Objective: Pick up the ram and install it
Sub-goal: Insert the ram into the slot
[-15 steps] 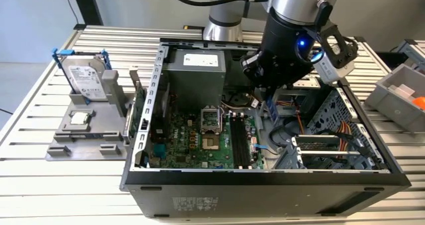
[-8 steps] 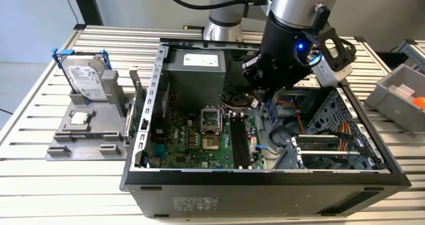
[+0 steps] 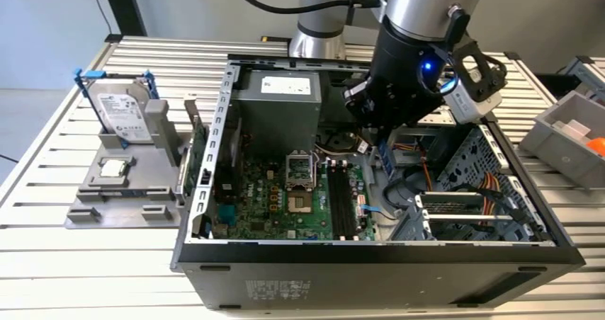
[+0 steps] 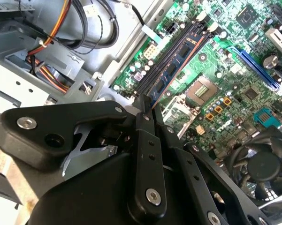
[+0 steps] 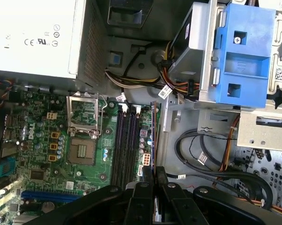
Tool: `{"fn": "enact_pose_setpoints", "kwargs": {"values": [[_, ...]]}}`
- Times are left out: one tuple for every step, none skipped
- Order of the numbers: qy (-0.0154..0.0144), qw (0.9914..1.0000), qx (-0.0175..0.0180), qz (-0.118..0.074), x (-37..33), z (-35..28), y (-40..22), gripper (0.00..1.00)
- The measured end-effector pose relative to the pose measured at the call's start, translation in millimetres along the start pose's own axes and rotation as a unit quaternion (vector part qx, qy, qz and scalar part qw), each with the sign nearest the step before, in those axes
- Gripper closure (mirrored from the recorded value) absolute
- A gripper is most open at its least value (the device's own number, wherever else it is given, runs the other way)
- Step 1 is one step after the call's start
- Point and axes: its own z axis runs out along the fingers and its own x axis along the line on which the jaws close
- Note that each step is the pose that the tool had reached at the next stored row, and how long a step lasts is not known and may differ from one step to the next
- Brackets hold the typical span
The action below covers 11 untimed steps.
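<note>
Open PC case (image 3: 219, 122), gripper (image 5: 153, 174) clamping ram (image 5: 154, 136) edge-on

open computer case (image 3: 203, 192) on table (image 3: 38, 263); parts stand (image 3: 123, 192) beside it, toward exterior view's left.

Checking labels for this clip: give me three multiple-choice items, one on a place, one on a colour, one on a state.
1. Where is the hard drive?
A. in the gripper
B. on the grey stand at the exterior view's left
C. lying on the motherboard

2. What colour is the motherboard?
A. red
B. white
C. green

3. What is the gripper doing?
A. shut on the ram
B. open and empty
C. shut on a cable

Answers:
1 B: the drive stands upright on the stand.
2 C: the board is green in both wrist views.
3 A: the ram's end sits pinched between the fingers, over the black slots.
</note>
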Motion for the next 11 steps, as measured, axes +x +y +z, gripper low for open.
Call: {"fn": "enact_pose_setpoints", "kwargs": {"values": [[0.0, 1.0, 0.0, 0.0, 0.0, 0.0, 0.0, 1.0], [0.0, 1.0, 0.0001, 0.0, 0.0, 0.0, 0.0, 1.0], [0.0, 1.0, 0.0, 0.0, 0.0, 0.0, 0.0, 1.0], [0.0, 1.0, 0.0, 0.0, 0.0, 0.0, 0.0, 1.0], [0.0, 1.0, 0.0, 0.0, 0.0, 0.0, 0.0, 1.0], [0.0, 1.0, 0.0, 0.0, 0.0, 0.1, 0.0, 1.0], [0.0, 1.0, 0.0, 0.0, 0.0, 0.0, 0.0, 1.0], [0.0, 1.0, 0.0, 0.0, 0.0, 0.1, 0.0, 1.0], [0.0, 1.0, 0.0, 0.0, 0.0, 0.0, 0.0, 1.0], [0.0, 1.0, 0.0, 0.0, 0.0, 0.1, 0.0, 1.0], [0.0, 1.0, 0.0, 0.0, 0.0, 0.1, 0.0, 1.0]]}}
